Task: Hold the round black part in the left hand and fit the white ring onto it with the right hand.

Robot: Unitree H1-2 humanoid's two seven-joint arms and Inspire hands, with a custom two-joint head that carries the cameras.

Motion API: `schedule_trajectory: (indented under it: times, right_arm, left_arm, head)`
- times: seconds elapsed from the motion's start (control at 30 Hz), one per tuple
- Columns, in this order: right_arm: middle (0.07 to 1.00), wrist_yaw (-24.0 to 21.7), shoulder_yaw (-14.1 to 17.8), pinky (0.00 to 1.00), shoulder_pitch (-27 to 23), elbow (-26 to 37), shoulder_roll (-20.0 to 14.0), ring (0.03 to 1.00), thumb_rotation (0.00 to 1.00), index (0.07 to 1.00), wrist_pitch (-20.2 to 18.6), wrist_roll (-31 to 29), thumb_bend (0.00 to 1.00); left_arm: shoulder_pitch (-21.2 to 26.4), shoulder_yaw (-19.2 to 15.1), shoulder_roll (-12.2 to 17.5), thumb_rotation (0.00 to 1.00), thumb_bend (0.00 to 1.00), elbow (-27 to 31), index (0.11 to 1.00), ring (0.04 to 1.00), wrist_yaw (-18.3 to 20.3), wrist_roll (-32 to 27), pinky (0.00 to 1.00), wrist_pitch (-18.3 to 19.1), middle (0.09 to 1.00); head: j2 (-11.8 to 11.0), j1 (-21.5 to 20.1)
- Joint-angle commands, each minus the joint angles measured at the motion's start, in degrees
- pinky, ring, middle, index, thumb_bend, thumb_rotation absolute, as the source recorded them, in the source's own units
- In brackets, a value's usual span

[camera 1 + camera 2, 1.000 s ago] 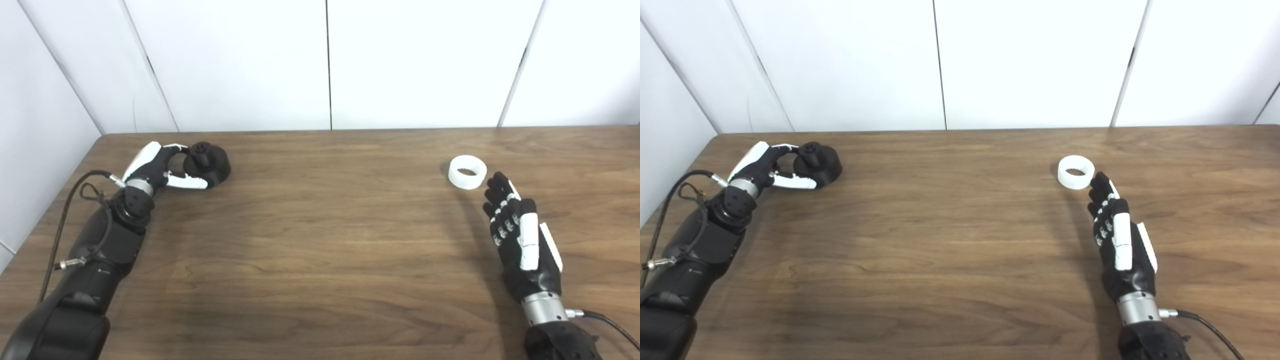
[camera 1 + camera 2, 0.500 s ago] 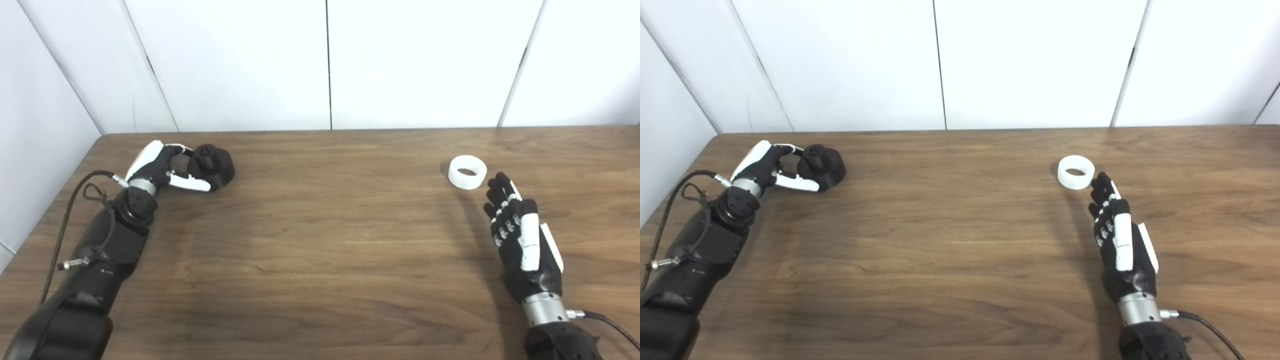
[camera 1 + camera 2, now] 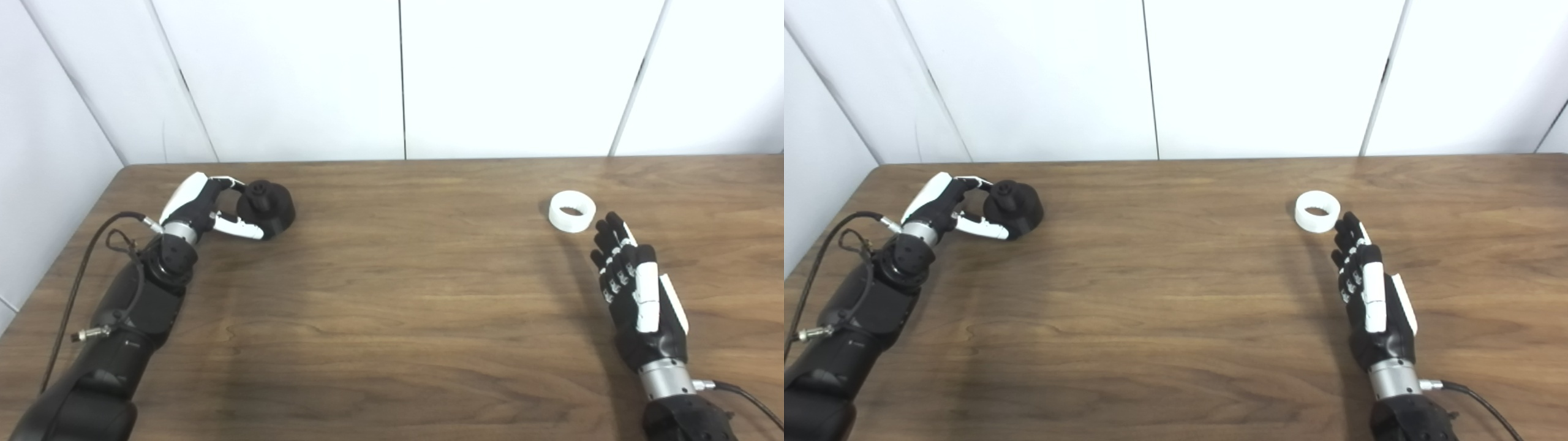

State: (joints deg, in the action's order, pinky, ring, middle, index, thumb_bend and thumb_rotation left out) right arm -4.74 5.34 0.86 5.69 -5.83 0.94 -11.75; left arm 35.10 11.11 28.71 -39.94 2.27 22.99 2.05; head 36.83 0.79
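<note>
1. The table (image 3: 392, 294) is bare wood, and the two parts sit well apart at its opposite ends. Bringing them together means a long carry for at least one arm, so a weak hold could drop its part on the way.

2. The left hand (image 3: 199, 208) has its fingers (image 3: 242, 228) curled around the round black part (image 3: 266, 207) at the far left of the table, pinching it between a thumb below and a finger beside the knob on top. The part looks tilted and may rest partly on the wood; whether it is fully lifted cannot be told. Such a hold on a rounded body could let it roll or twist out, leaving the knob pointing the wrong way for the ring.

3. The right hand (image 3: 637, 294) lies just short of the white ring (image 3: 572, 211), with its fingers straight, close together and holding nothing; the tips are near the ring but apart from it. Reaching forward flat, the hand would likely push the ring along the table rather than pick it up.

4. The ring lies flat with its opening upward, low and smooth-walled. It gives little to pinch, so a grasp could flip it, or squeeze it out sideways.

5. Even once both are held, a tilted ring would probably jam on the part instead of seating.
</note>
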Motion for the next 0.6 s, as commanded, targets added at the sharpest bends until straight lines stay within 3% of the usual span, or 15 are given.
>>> schedule_trajectory:
  times: [0.0, 0.13, 0.57]
  right_arm:
    - [0.966, -0.7, 0.0, 1.0, 4.9, -3.9, -0.3, 1.0, 1.0, 0.984, -0.2, 0.4, 0.63]
    - [0.969, -0.7, -0.3, 1.0, 4.8, -3.7, -0.5, 1.0, 1.0, 0.986, -0.4, 0.7, 0.63]
    - [0.975, -0.8, -0.4, 1.0, 4.4, -3.3, -0.6, 1.0, 1.0, 0.99, -0.9, 0.4, 0.64]
  left_arm:
    - [0.9, 0.1, 0.9, 0.18, 0.87, 2.8, 0.654, 0.956, 0.2, 0.7, 0.87, -1.1, 0.912]
    - [-0.5, 0.1, 0.5, 0.17, 0.88, 5.5, 0.64, 0.97, 1.4, -0.3, 0.89, -1.9, 0.916]
    - [-6.6, 1.0, -1.5, 0.16, 0.87, 19.7, 0.641, 0.98, 5.7, 0.5, 0.9, 0.6, 0.911]
  head:
    - [0.0, 0.0]
    - [0.1, -0.1]
    - [0.5, -0.3]
